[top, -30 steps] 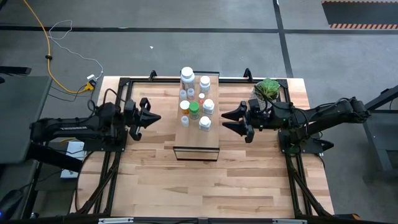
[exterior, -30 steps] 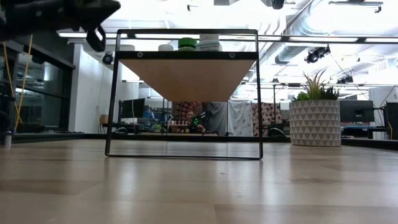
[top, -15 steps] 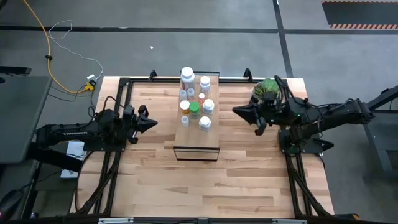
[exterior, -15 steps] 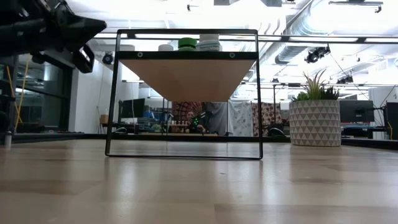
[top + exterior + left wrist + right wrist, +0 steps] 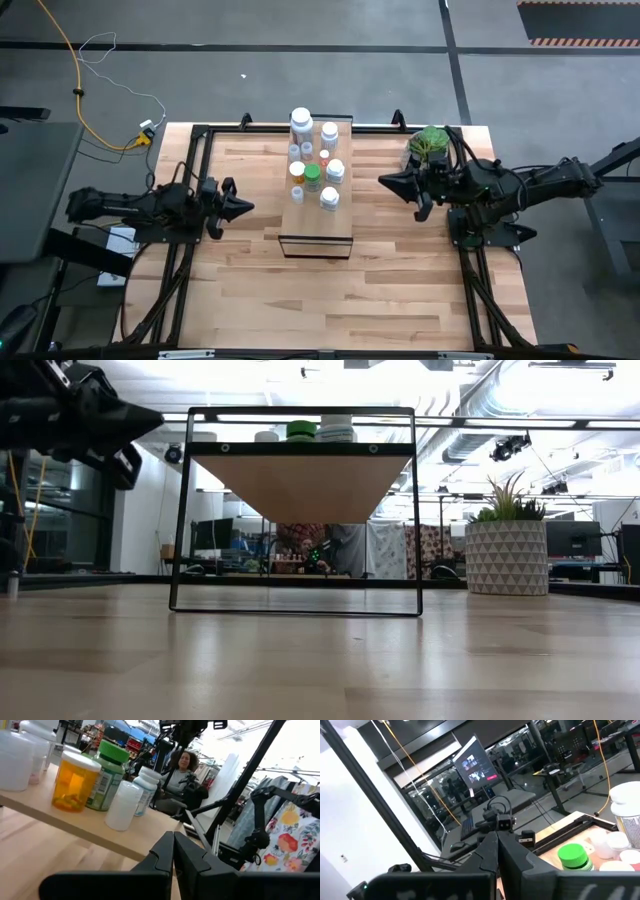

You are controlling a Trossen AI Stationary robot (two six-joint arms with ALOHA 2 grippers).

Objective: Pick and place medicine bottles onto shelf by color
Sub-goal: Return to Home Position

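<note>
Finding the bottles [image 5: 315,160] gathered upright in a tight cluster on one half of the shelf [image 5: 320,228], itself standing mid-bench [image 5: 400,290]. Among them: a green-capped bottle [image 5: 312,177] near the middle, an orange bottle [image 5: 75,782] just beside it, a tall white bottle [image 5: 301,122] at the cluster's outer end, and small white ones around.

Hanging off to the shelf's left, the left arm [image 5: 130,208], with the left jaws pressed flat together and holding nothing. Mirrored on the other side by the right arm [image 5: 520,188], next to a potted plant [image 5: 428,142], with the right jaws likewise closed on empty air. Well apart from every bottle, both.

Judging by the look of them: light plastic, stiff enough to take a firm squeeze, yet smooth and round, so likely to twist or slip under a shallow pinch. Probably easy to topple too, the tall narrow ones most of all, given small bases and close neighbours.

Best taken across the body just under the cap, with jaws opened only a little wider than the bottle, sparing those touching or nearly touching it. Worth avoiding the cap alone as a hold, for fear of a loose lid turning. Worth setting down gently and square as well, with so little bare room inside that cluster.
</note>
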